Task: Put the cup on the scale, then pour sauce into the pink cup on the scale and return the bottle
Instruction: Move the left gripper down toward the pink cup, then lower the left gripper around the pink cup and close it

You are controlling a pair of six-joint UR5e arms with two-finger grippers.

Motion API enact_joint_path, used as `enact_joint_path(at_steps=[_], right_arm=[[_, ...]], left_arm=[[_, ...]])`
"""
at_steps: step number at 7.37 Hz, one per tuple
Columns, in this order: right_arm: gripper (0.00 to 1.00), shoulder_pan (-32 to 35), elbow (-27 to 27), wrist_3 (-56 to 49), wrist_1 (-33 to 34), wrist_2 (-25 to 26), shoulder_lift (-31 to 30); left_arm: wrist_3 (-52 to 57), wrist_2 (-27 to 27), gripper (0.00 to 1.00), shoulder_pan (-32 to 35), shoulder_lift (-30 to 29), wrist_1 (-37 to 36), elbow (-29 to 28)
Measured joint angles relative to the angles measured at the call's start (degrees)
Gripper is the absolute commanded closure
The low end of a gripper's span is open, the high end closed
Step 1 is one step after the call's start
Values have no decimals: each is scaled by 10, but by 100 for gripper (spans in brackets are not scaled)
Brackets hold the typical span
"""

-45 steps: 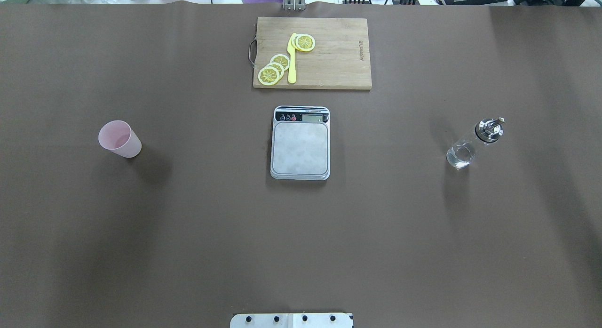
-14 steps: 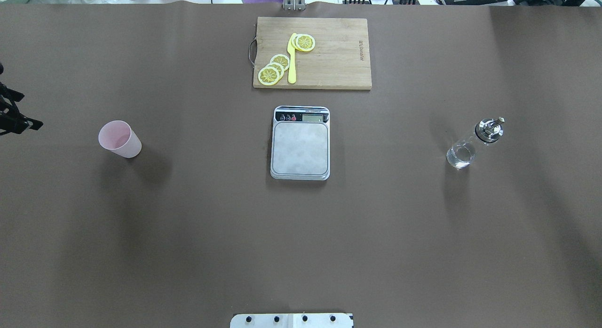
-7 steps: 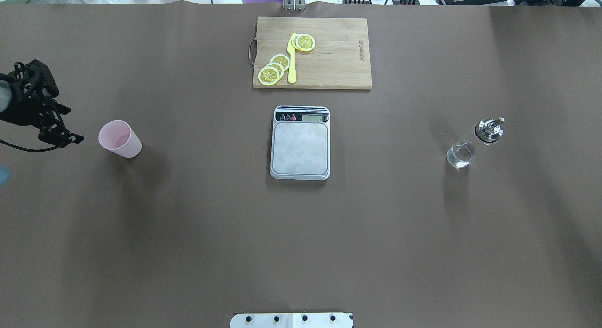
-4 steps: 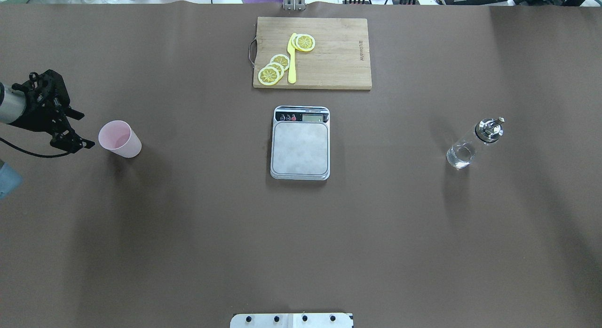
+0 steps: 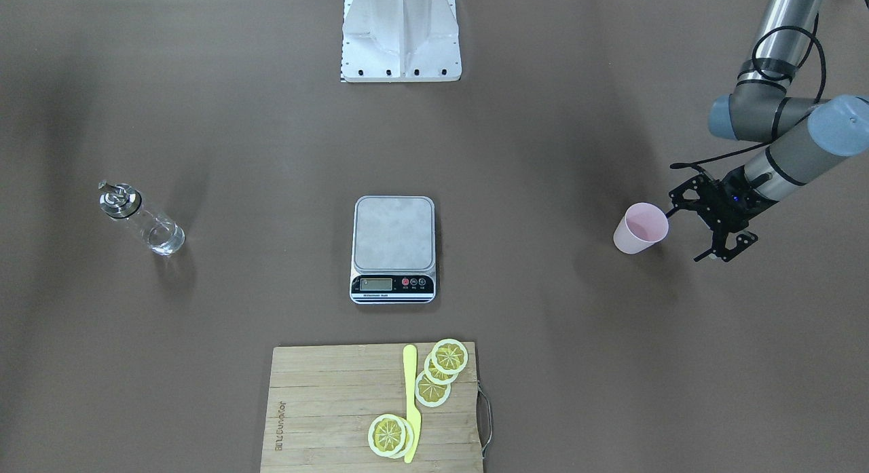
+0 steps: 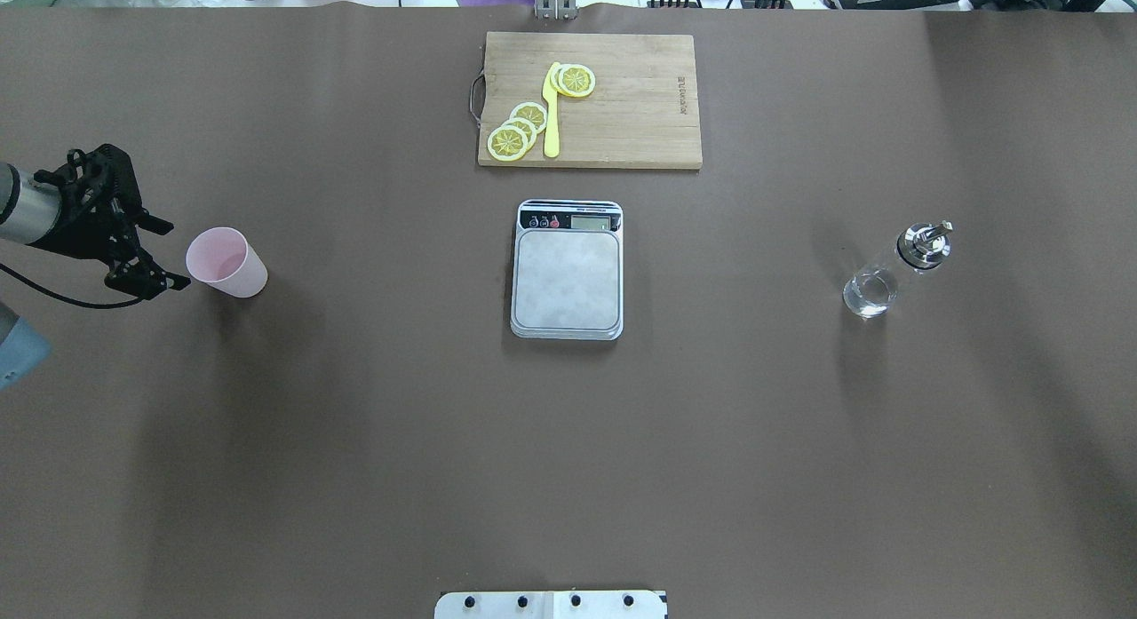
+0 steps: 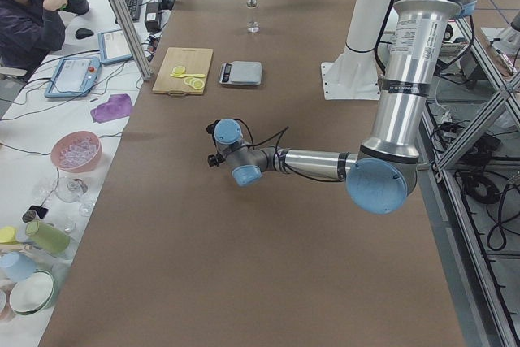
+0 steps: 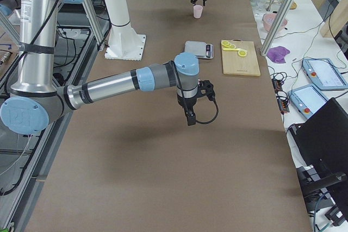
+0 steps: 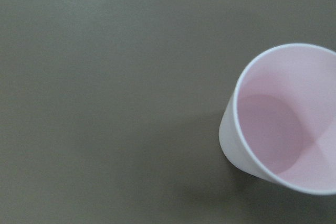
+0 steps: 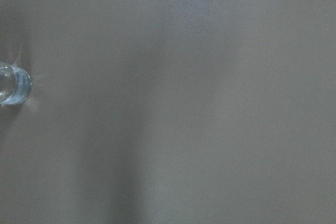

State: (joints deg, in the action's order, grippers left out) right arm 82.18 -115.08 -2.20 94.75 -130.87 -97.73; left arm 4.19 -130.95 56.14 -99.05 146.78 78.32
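Two-fingered left pincer (image 6: 178, 257) gapes wide, empty, just beside the cup (image 6: 226, 264).

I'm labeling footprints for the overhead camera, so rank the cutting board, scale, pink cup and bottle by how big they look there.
1. cutting board, clearly largest.
2. scale, second.
3. bottle and cup look alike: the bottle spans longer, the cup is wider, so no ranking between them.
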Motion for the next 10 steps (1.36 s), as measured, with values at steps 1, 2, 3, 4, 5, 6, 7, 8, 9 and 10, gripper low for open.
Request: enact_joint_path(at_steps=[1, 2, 3, 4, 5, 6, 7, 8, 9, 10], right_arm=[[0, 0, 0, 0, 0, 0, 0], [0, 0, 0, 0, 0, 0, 0], [0, 0, 0, 0, 0, 0, 0], [0, 0, 0, 0, 0, 0, 0], [0, 0, 0, 0, 0, 0, 0], [0, 0, 0, 0, 0, 0, 0], [0, 0, 0, 0, 0, 0, 0], [0, 0, 0, 0, 0, 0, 0], [0, 0, 0, 0, 0, 0, 0], [0, 0, 0, 0, 0, 0, 0]], left_arm=[[0, 0, 3, -3, 0, 8, -1], [-4, 0, 3, -6, 0, 13, 0], [-17, 0, 3, -13, 0, 25, 0], [-38, 0, 3, -23, 0, 46, 0], [-55, -1, 3, -29, 1, 60, 2], [-64, -13, 3, -31, 3, 66, 4], [-67, -40, 3, -25, 6, 67, 4], [-69, -67, 3, -12, 8, 65, 4], [-77, -80, 3, -1, 9, 63, 4], [-99, -88, 3, 6, 8, 63, 5]])
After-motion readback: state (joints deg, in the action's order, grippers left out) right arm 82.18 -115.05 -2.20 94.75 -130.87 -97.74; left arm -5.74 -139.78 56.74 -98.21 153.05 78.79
